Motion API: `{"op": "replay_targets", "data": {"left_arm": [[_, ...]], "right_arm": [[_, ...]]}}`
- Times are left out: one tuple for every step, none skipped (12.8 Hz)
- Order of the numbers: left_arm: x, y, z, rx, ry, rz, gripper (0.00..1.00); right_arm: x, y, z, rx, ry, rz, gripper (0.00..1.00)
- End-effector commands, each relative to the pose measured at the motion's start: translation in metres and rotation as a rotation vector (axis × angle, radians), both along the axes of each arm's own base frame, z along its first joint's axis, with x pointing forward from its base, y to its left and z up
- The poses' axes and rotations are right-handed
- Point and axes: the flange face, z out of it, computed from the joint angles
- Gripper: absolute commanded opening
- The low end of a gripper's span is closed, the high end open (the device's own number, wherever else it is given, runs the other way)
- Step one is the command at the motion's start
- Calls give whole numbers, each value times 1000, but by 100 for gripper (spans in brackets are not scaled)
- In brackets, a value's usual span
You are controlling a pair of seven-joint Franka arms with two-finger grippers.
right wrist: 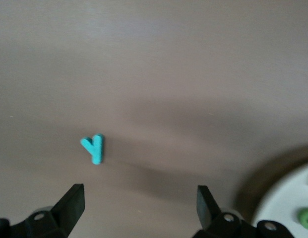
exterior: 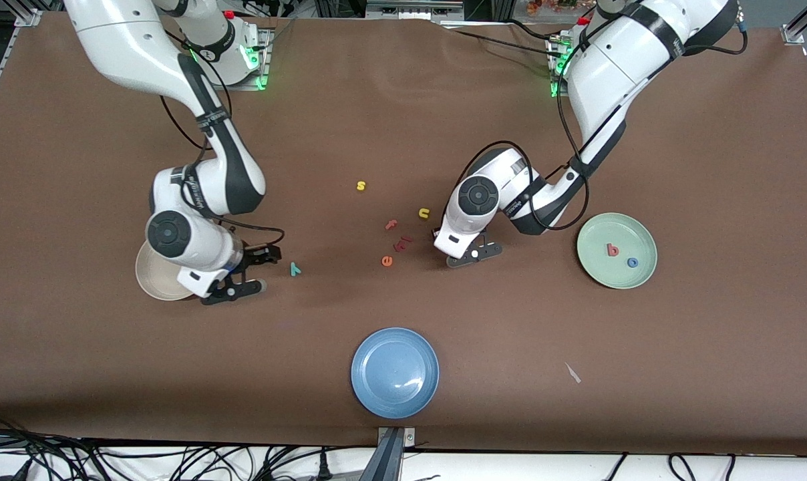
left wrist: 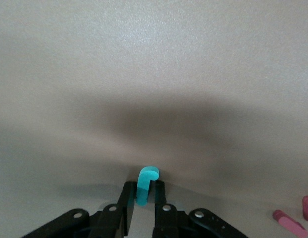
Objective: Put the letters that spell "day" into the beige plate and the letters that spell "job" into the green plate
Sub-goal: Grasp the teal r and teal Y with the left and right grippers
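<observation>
My left gripper (exterior: 462, 256) is low over the table by the loose letters, shut on the teal "j" (left wrist: 147, 176), which stands upright between its fingertips. The green plate (exterior: 600, 267) at the left arm's end holds the red-pink "b" (exterior: 612, 250) and the blue "o" (exterior: 632, 262). My right gripper (exterior: 259, 269) is open beside the beige plate (exterior: 151, 275), which the arm mostly covers. A green letter (right wrist: 306, 217) lies in that plate (right wrist: 288, 201). The teal "y" (exterior: 296, 268) lies flat on the table just ahead of the open right fingers, and in the right wrist view the "y" (right wrist: 93, 148) is clear of them.
Loose letters lie mid-table: yellow "s" (exterior: 361, 186), yellow "n" (exterior: 423, 213), pinkish "f" (exterior: 391, 224), a dark red piece (exterior: 402, 244) and orange "e" (exterior: 387, 261). A blue plate (exterior: 395, 372) sits near the front edge. A small scrap (exterior: 572, 373) lies toward the left arm's end.
</observation>
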Motion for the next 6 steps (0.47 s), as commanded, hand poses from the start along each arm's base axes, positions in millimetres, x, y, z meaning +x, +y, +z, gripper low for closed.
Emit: {"op": "replay_targets", "data": {"left_arm": [[5,4,-1,29,-21,4,1],[8,7,3,29,-25,11,0],[12,9,10,30,-36,15,0],[21,15,24,27,-49,34,0],[31,27,43,34,-59,50,0],[40,44,68,56,-70,69,0]], "right_arm": [[9,16,-21,11,-25,-23,100],[5,30,-25,10,-28,-4,100],[3,36,-31,6,-23,6,100],[2,38,-35,5,-20,7,100],[1,43,-37,6,-29,15,100],[-2,50,-41,9,-35,26,99]]}}
